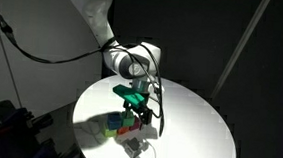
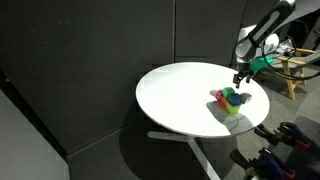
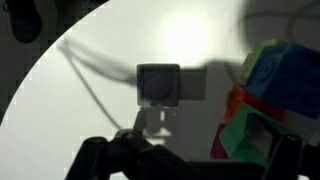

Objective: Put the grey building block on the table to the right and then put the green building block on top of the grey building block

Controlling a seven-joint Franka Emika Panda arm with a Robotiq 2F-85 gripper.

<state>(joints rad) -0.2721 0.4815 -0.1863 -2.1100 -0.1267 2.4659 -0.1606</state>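
Dark walls (image 2: pixel 80 60) close in the room in both exterior views, and a wooden frame (image 2: pixel 297 72) stands at the right edge of the picture. The round white table (image 2: pixel 175 95) takes the middle of the frame, brightly lit, on a white pedestal foot (image 2: pixel 190 140). In an exterior view the white arm (image 1: pixel 91 10) comes in from the top and bends down over the tabletop. Its gripper (image 1: pixel 142 111) hangs just above a cluster of coloured blocks (image 1: pixel 123 124), which lies near the table's right edge (image 2: pixel 231 99). In the wrist view the fingers (image 3: pixel 100 160) show as dark shapes at the bottom of the frame, spread wide with nothing between them. The grey building block (image 3: pixel 158 84) sits alone on the white top at the centre of that view, apart from the cluster, its shadow falling to the right. The green building block (image 3: pixel 243 138) is at the lower right, close under a red block (image 3: pixel 238 100) and a blue block (image 3: pixel 272 70); how they are stacked is too blurred to tell
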